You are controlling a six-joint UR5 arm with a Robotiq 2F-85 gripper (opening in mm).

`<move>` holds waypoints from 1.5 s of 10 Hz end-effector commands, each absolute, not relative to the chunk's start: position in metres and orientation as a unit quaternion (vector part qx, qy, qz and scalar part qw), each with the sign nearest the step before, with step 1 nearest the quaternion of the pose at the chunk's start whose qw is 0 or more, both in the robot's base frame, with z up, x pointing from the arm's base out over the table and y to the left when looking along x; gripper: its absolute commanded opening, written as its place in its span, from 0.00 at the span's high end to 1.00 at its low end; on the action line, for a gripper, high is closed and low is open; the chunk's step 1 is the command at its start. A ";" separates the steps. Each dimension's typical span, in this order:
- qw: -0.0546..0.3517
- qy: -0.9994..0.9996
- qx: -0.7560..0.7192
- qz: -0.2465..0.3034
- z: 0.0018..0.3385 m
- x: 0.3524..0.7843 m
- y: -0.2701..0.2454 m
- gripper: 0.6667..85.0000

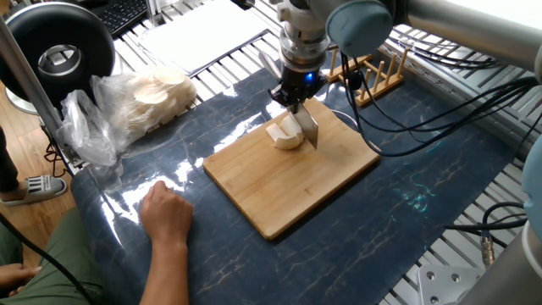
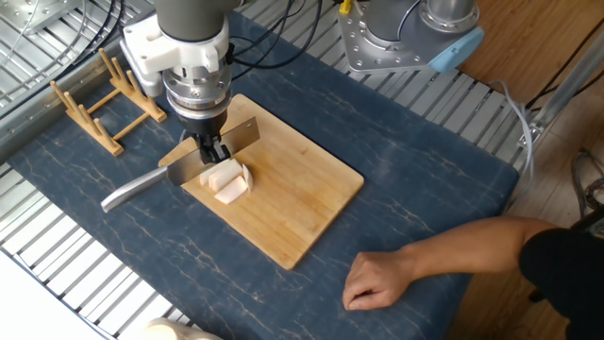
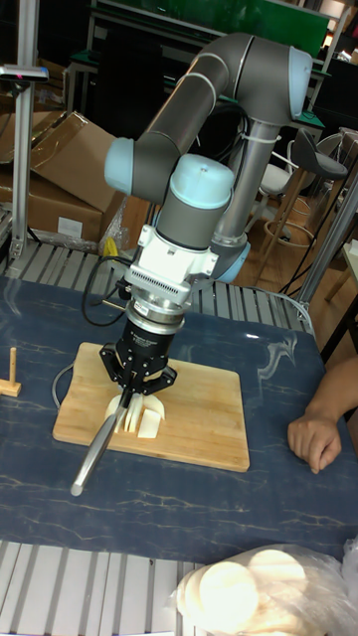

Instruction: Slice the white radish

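1. On the dark blue mat (image 1: 406, 195) lies a bamboo cutting board (image 1: 279, 191); a person's hand (image 1: 167, 212) rests in a fist on the mat near its corner.
2. Above the board hangs the gripper (image 2: 209, 151), jaws pinched on a knife (image 2: 179, 168); its blade is down among the white radish (image 2: 226, 179) pieces.
3. Radish sits near the board's far edge, seemingly in several wedges.
4. On the mat: a wooden rack (image 2: 99, 99); beside the mat: bagged pale slices (image 1: 152, 97).

I see a bamboo cutting board (image 1: 292, 174) lying on a dark blue marbled mat (image 1: 186, 178). Far right stands a wooden rack (image 1: 373, 72); a plastic bag of pale round slices (image 1: 140, 102) sits at left.
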State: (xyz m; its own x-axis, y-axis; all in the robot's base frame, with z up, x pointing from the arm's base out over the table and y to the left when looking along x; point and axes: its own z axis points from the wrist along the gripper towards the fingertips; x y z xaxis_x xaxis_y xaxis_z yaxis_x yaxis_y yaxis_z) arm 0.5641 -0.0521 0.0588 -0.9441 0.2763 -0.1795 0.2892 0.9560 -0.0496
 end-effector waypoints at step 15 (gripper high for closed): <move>0.102 0.981 0.162 -0.012 0.058 0.571 -0.029 1.00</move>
